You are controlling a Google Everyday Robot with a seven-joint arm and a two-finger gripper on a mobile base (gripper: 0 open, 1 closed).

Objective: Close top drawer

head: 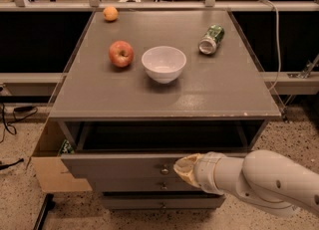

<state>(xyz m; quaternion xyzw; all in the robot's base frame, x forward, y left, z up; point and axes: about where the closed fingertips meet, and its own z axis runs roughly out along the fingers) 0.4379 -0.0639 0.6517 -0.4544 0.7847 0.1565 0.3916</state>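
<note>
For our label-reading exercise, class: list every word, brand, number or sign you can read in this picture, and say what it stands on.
No text here can be read.
Green can, lying on its side: it has print, too blurred to read.
Green packet in the cardboard box: print too blurred to read.
Gripper, at the front of the top drawer: no marking visible.

The white arm (pixel 271 181) stretches in from the lower right, seemingly about level, its tan-tipped gripper (pixel 185 170) pointing left, low near centre.
</note>
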